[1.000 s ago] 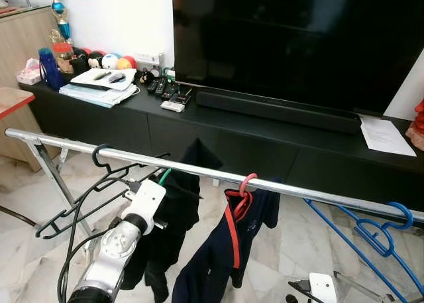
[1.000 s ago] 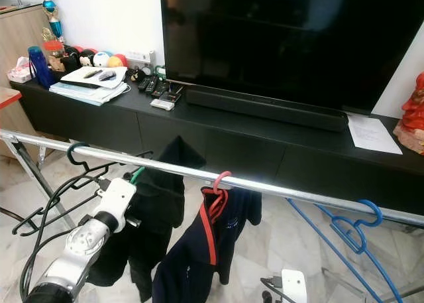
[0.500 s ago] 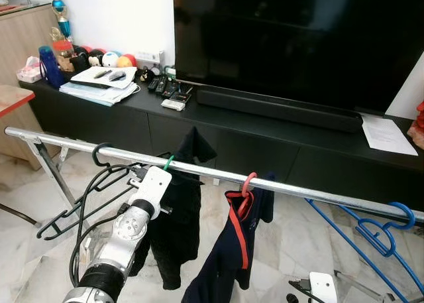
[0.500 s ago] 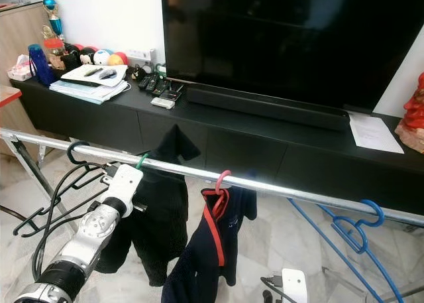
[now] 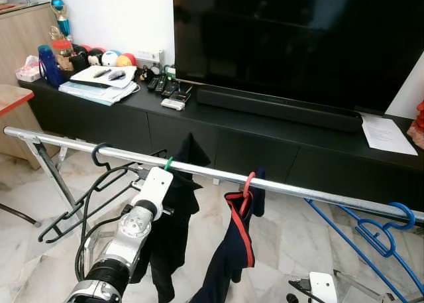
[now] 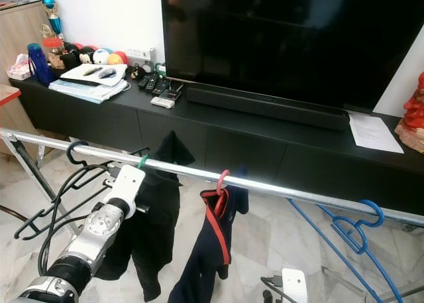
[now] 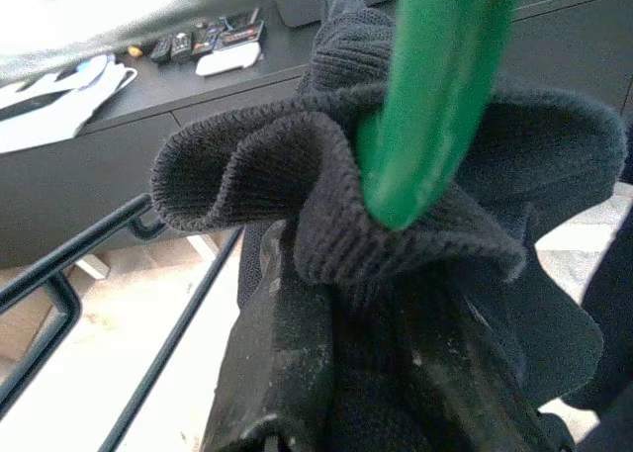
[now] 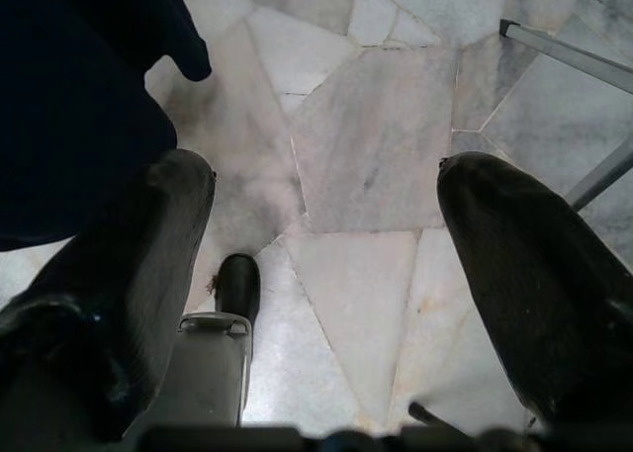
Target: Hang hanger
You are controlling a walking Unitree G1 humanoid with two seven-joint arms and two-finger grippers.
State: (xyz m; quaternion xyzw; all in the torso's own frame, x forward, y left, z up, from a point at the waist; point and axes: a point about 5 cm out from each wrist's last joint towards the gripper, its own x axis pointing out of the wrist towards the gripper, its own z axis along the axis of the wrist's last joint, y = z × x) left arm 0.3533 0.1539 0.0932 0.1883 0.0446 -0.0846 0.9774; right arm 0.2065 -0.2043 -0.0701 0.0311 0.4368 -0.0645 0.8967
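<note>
A green hanger carrying a black knit garment has its hook at the silver rail of a drying rack. My left gripper is raised just under the rail, shut on that hanger through the cloth. In the left wrist view the green hanger rises out of bunched black cloth between my fingers. My right gripper hangs low over the marble floor, open and holding nothing.
A red hanger with a navy garment hangs to the right on the rail. An empty black hanger hangs to the left, blue hangers at the far right. Behind stand a black TV cabinet and a TV.
My left gripper has risen and moved toward the rail, bringing the green hook from below the rail up to it. The black and navy garments have swung and turned edge-on.
</note>
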